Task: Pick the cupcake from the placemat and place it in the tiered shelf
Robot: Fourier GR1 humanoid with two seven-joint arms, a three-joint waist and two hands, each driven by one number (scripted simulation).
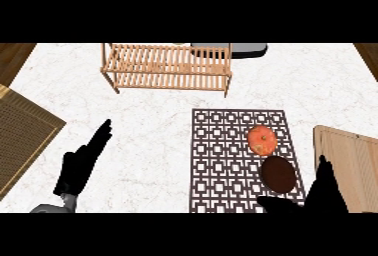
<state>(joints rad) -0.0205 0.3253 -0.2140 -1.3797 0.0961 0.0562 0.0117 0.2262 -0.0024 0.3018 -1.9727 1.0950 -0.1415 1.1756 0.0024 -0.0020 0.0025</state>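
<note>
Right hand (325,192) hovered open beside the dark cupcake (278,173) on the placemat (221,165), set to grasp; shelf (167,66) waited far off.

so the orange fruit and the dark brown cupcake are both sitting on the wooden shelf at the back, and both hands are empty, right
Not quite. The head view shows the orange fruit and the dark brown cupcake lying on the patterned placemat, not on the wooden shelf at the back. The left hand and right hand are indeed empty.
</note>
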